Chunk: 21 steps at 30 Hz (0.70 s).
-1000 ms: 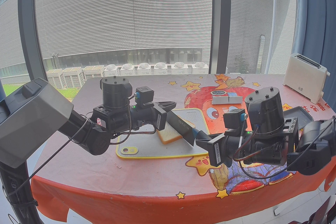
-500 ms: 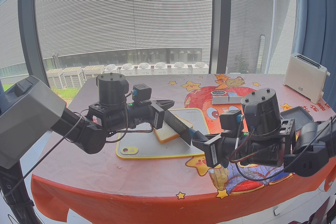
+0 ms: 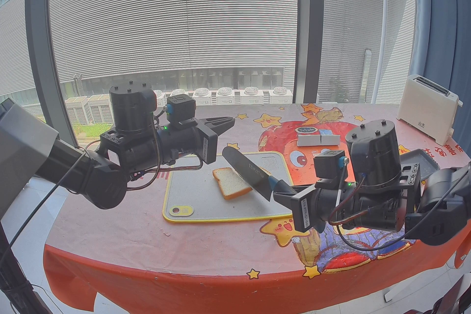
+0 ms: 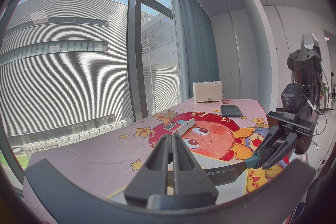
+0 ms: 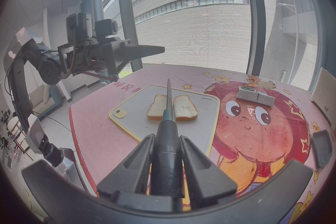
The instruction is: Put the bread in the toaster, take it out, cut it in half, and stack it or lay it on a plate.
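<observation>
A slice of bread [image 3: 230, 182] lies flat on the white cutting board [image 3: 206, 204]. My right gripper [image 3: 283, 190] is shut on the handle of a dark knife [image 3: 245, 171], whose blade slants up over the bread's right side. In the right wrist view the knife [image 5: 168, 100] stands edge-on over the bread [image 5: 156, 107], hiding its middle, with bread showing on both sides. My left gripper [image 3: 226, 122] hangs shut and empty, above and to the left of the board. The left wrist view has its fingers [image 4: 164, 154] pressed together.
A white toaster [image 3: 428, 106] stands at the table's far right corner. A dark rectangular plate [image 3: 419, 160] lies in front of it, behind my right arm. Small grey boxes [image 3: 319, 139] sit behind the board. The table's front edge runs close below both arms.
My left gripper has lifted off the tip of the knife's blade and drawn back up and to the left. The knife has risen a little, and the slice is less covered.
</observation>
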Tool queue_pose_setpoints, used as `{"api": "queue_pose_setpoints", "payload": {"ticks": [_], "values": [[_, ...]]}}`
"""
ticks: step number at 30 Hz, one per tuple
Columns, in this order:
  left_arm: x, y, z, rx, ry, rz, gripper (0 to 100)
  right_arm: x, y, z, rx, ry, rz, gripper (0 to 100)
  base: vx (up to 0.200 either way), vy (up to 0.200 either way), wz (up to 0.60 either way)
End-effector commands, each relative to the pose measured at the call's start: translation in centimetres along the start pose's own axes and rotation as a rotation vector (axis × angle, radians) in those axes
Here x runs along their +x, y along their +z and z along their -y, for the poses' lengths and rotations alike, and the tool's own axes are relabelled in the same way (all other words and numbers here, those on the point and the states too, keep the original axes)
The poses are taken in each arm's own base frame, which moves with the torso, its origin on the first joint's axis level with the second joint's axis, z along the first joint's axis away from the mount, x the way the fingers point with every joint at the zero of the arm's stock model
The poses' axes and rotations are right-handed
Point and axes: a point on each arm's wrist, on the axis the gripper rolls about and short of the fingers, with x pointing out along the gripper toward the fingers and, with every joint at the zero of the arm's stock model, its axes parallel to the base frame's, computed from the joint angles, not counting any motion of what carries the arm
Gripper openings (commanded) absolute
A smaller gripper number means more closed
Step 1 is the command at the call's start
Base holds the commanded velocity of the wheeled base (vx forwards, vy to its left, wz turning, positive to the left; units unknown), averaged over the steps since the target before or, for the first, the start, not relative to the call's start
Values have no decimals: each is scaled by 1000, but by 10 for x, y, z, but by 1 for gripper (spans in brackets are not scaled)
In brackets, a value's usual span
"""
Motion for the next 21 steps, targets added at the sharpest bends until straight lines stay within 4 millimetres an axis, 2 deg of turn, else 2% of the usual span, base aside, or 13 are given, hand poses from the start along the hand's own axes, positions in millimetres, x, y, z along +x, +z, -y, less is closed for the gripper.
{"api": "queue_pose_setpoints", "payload": {"ticks": [1, 11, 21], "values": [[-13, 10, 3, 11, 8, 23, 0, -1, 2, -1, 1, 2, 10, 0, 0, 0, 0], [-43, 24, 0, 26, 49, 47, 0, 4, 1, 3, 4, -12, -1, 0, 0, 0, 0], [-67, 22, 5, 18, 63, 28, 0, 4, 2, 10, 11, -33, 3, 0, 0, 0, 0]]}}
